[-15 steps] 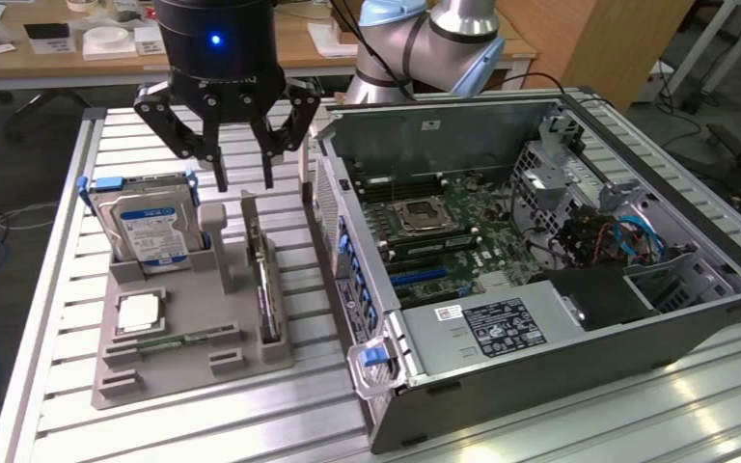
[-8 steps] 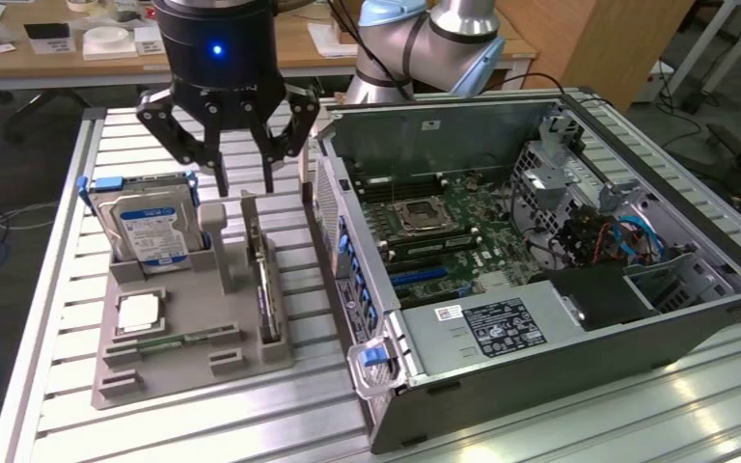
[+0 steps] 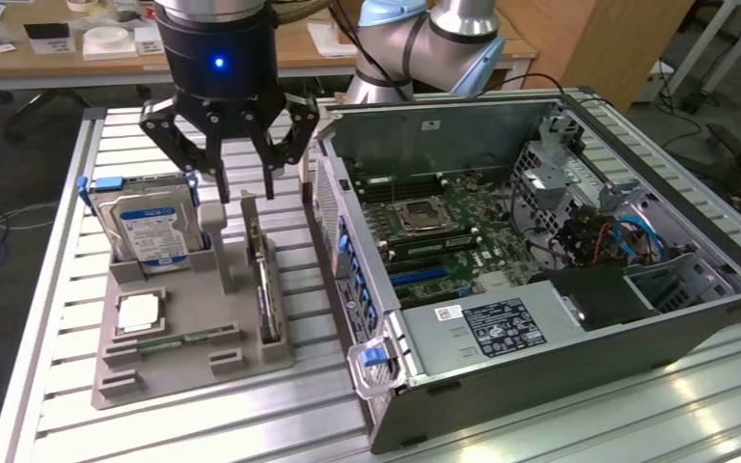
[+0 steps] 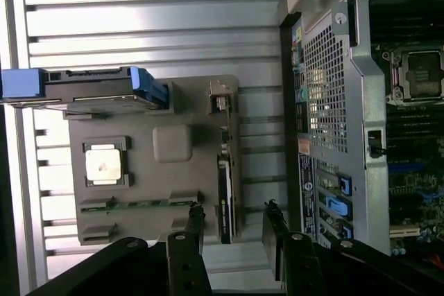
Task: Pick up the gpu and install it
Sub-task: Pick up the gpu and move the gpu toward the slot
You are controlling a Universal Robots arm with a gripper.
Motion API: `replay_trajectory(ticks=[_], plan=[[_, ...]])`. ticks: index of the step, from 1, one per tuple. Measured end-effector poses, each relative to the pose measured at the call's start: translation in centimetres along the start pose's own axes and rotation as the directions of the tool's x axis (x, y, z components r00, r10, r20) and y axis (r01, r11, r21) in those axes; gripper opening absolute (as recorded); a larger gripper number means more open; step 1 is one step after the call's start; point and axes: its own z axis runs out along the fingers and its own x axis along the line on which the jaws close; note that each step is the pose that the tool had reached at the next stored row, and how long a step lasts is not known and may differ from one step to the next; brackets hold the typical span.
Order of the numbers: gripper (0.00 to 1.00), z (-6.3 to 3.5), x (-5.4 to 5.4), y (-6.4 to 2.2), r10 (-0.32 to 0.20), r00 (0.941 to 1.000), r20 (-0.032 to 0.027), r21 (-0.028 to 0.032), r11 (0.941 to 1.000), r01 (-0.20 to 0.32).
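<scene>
- The end effector [image 3: 244, 188] hangs released, its fingers [image 4: 195, 221] spread wide with nothing between them and touching nothing.
- It hovers above the grey tray [image 3: 171, 371] on the slatted metal desk [image 3: 74, 424], well clear of everything standing in the tray.
- The gpu [image 4: 225, 199] is below the end effector. It stands on its long edge in a slot along the side of the tray nearest the computer case [image 3: 679, 333].
- In the wrist view the card's thin top edge runs up between the two spread fingers, a little nearer one finger than the other. My reading is that the fingers straddle the card's thickness rather than its length.
- The card's long axis runs along the tray, parallel to the wall of the case beside it. In the exterior view it runs from the far end of the tray toward the near end.
- In the wrist view the fingers sit over one end portion of the card, not over its middle.
- The gpu is untouched in its slot, so the pickup has not begun.
- Farther out on the tray, away from the case:
  - a hard drive [image 3: 151, 231] with blue side rails stands upright;
  - a processor chip [image 3: 139, 313] lies flat;
  - a narrow memory stick [image 3: 180, 340] lies in its groove, just beside the chip.
- The case lies on its side on the exterior view's right, just beside the tray, with its panel off and the mainboard [image 3: 442, 227] exposed.
</scene>
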Motion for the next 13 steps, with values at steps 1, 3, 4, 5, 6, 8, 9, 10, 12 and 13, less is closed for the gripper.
replay_trajectory(ticks=[1, 3, 4, 5, 6, 8, 9, 10, 12, 13], plan=[[0.47, 0.17, 0.01, -0.01, 0.0, 1.0, -0.0001, 0.0, 1.0, 0.0], [0.47, 0.46, 0.01, -0.02, 0.0, 1.0, -0.0001, 0.0001, 1.0, 0.0], [0.47, 0.62, 0.02, -0.03, 0.0, 1.0, -0.0001, 0.0, 1.0, 0.0], [0.47, 0.72, 0.02, -0.03, 0.0, 1.0, 0.0, 0.0, 1.0, 0.0], [0.47, 0.74, 0.03, -0.03, 0.0, 1.0, -0.0001, 0.0001, 1.0, 0.0], [0.47, 0.75, 0.03, -0.03, 0.0, 1.0, -0.0002, -0.0003, 1.0, 0.0], [0.47, 0.76, 0.03, -0.03, 0.0, 1.0, -0.0002, -0.0005, 1.0, 0.0], [0.47, 0.76, 0.03, -0.04, 0.0, 1.0, -0.0001, -0.0006, 1.0, 0.0], [0.47, 0.88, 0.03, -0.04, 0.0, 1.0, 0.0003, -0.0015, 1.0, 0.0], [0.47, 0.98, 0.04, -0.04, 0.0, 1.0, 0.0001, -0.0013, 1.0, 0.0]])
